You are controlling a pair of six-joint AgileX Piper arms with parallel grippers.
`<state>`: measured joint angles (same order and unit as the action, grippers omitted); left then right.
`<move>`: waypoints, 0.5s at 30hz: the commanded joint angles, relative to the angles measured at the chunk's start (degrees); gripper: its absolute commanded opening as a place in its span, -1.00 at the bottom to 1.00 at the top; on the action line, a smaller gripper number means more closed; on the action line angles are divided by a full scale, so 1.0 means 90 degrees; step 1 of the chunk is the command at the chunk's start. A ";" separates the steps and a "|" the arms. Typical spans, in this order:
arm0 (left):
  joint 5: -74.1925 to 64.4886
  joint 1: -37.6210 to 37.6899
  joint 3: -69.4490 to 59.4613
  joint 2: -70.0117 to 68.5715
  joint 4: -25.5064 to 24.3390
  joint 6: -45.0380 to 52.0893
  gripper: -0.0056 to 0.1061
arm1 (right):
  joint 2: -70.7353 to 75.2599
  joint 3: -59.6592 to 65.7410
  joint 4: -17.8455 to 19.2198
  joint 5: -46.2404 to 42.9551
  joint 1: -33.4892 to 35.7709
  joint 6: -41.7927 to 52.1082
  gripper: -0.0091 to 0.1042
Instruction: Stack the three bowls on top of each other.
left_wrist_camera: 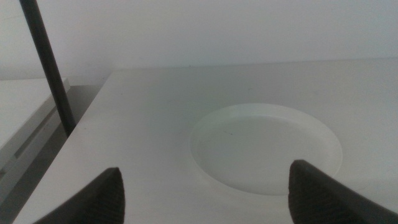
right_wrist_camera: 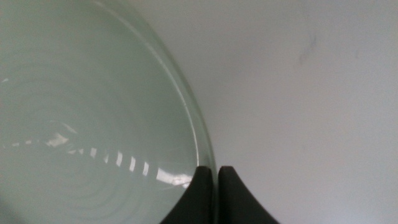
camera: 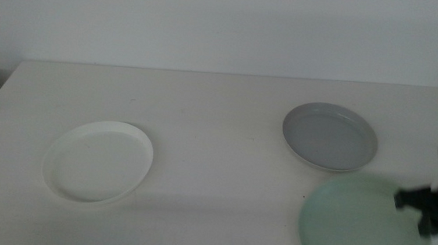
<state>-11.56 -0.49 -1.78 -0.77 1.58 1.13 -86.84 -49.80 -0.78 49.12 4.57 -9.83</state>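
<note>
Nothing is stacked yet: all three bowls are apart. The white bowl (camera: 98,161) lies flat toward the left edge, nearer the front than the back. The grey bowl (camera: 330,136) lies flat on the right half, nearer the back than the front. The green bowl (camera: 363,225) is at the front right corner, just beside the grey one but not over it.

The right gripper (camera: 425,211) comes in from the right edge and has its jaws pinched together on the green bowl's rim, one inside the rim and one outside, as the right wrist view shows. Whether the bowl is already off the table cannot be told.

The left gripper (left_wrist_camera: 205,193) waits near the front left corner with its jaws wide apart, empty, facing the white bowl.

So the first pick seems to be under way. Left to do: set the green bowl on another, then bring the third onto that pair.
</note>
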 commanded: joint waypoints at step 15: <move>0.0540 -0.0011 0.0033 -0.0087 0.0025 -0.0045 0.68 | -0.0782 -0.2673 -0.0984 0.0062 0.2144 -0.0519 -0.86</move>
<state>-11.56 -0.49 -1.78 -0.77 1.58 1.13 -94.19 -70.59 -9.08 50.73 22.77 -14.00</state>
